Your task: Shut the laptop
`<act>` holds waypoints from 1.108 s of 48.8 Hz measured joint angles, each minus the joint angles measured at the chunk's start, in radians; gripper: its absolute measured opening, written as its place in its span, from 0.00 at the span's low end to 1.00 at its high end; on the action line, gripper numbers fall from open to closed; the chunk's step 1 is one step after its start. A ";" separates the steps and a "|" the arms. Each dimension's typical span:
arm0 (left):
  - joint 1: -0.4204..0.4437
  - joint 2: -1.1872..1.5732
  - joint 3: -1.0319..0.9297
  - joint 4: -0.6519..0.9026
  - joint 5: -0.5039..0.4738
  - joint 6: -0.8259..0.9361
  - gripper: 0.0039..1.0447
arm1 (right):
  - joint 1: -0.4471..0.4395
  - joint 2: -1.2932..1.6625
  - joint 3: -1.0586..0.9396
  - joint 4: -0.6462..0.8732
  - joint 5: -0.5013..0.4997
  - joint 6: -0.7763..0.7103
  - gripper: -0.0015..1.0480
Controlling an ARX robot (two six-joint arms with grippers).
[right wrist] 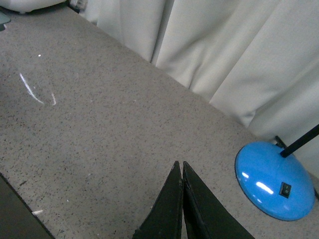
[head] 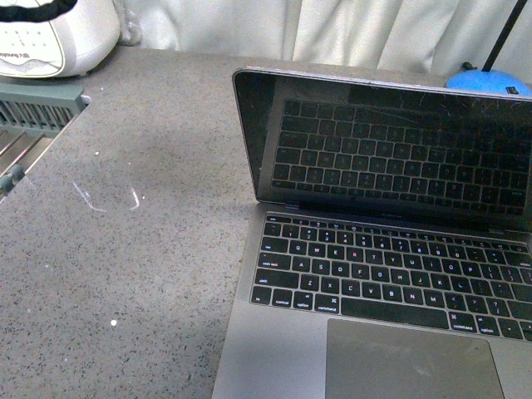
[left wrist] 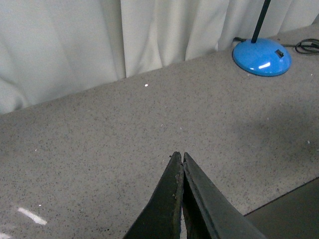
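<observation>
The laptop (head: 374,283) lies open on the grey speckled counter at the right of the front view. Its dark glossy screen (head: 391,150) stands upright, tilted a little back, and mirrors the black keys. The trackpad (head: 411,362) is at the near edge. Neither gripper shows in the front view. My left gripper (left wrist: 180,155) is shut and empty above bare counter, with a dark corner of the laptop (left wrist: 289,211) beside it. My right gripper (right wrist: 179,163) is shut and empty above bare counter. A dark edge (right wrist: 15,214) in that view may be the laptop.
A blue lamp base (head: 490,81) with a black stem stands behind the laptop; it also shows in the left wrist view (left wrist: 261,56) and the right wrist view (right wrist: 274,184). A white appliance (head: 50,33) and a grey rack (head: 33,112) sit far left. White curtain (head: 332,29) behind.
</observation>
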 joint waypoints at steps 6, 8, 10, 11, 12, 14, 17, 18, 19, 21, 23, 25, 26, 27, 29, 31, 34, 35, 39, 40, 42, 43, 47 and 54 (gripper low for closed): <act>0.008 0.011 -0.001 -0.006 0.014 0.023 0.04 | 0.004 0.018 0.002 0.000 -0.008 0.007 0.01; 0.010 0.013 -0.002 -0.006 0.018 0.030 0.04 | 0.006 0.022 0.002 0.000 -0.010 0.007 0.01; 0.011 0.013 -0.005 -0.007 0.020 0.033 0.04 | 0.008 0.026 0.002 0.000 -0.011 0.008 0.01; 0.012 0.013 -0.006 -0.007 0.021 0.035 0.04 | 0.009 0.026 0.002 0.000 -0.012 0.009 0.01; 0.012 0.013 -0.009 -0.007 0.024 0.035 0.04 | 0.011 0.027 0.002 0.000 -0.014 0.012 0.01; 0.012 0.013 -0.015 -0.007 0.027 0.038 0.04 | 0.014 0.028 0.000 0.001 -0.016 0.014 0.01; 0.012 0.013 -0.026 -0.009 0.031 0.039 0.04 | 0.018 0.028 -0.009 0.006 -0.017 0.018 0.01; 0.012 0.013 -0.028 -0.010 0.034 0.039 0.04 | 0.019 0.028 -0.014 0.009 -0.017 0.019 0.01; 0.012 0.013 -0.031 -0.010 0.035 0.039 0.04 | 0.021 0.028 -0.017 0.012 -0.017 0.021 0.01; 0.011 0.013 -0.041 -0.016 0.044 0.038 0.04 | 0.024 0.027 -0.027 0.013 -0.018 0.024 0.01; 0.011 0.013 -0.048 -0.022 0.046 0.038 0.04 | 0.027 0.027 -0.039 0.013 -0.018 0.024 0.01; 0.010 0.013 -0.056 -0.029 0.049 0.039 0.04 | 0.031 0.027 -0.052 0.013 -0.017 0.023 0.01; 0.009 0.013 -0.058 -0.032 0.050 0.039 0.04 | 0.033 0.028 -0.061 0.013 -0.015 0.024 0.01; 0.008 0.013 -0.065 -0.037 0.053 0.044 0.04 | 0.034 0.027 -0.065 0.013 -0.014 0.023 0.01; 0.007 0.011 -0.072 -0.039 0.055 0.048 0.04 | 0.037 0.027 -0.078 0.013 -0.014 0.024 0.01; 0.004 0.009 -0.084 -0.046 0.060 0.057 0.04 | 0.038 0.027 -0.090 0.013 -0.014 0.024 0.01; 0.000 0.003 -0.100 -0.058 0.070 0.066 0.04 | 0.039 0.027 -0.106 0.013 -0.014 0.027 0.01; -0.002 0.000 -0.108 -0.063 0.074 0.073 0.04 | 0.039 0.027 -0.109 0.013 -0.014 0.027 0.01; -0.010 -0.009 -0.124 -0.075 0.081 0.084 0.04 | 0.040 0.026 -0.128 0.010 -0.011 0.036 0.01; -0.013 -0.014 -0.130 -0.082 0.085 0.086 0.04 | 0.040 0.025 -0.130 0.010 -0.009 0.041 0.01; -0.017 -0.019 -0.135 -0.090 0.089 0.087 0.04 | 0.040 0.022 -0.139 0.004 -0.003 0.050 0.01; -0.018 -0.023 -0.138 -0.096 0.091 0.087 0.04 | 0.040 0.021 -0.141 0.002 -0.001 0.055 0.01; -0.030 -0.043 -0.150 -0.136 0.111 0.090 0.04 | 0.041 0.015 -0.151 -0.010 0.018 0.082 0.01; -0.061 -0.080 -0.176 -0.266 0.181 0.095 0.04 | 0.045 0.003 -0.175 -0.073 0.089 0.161 0.01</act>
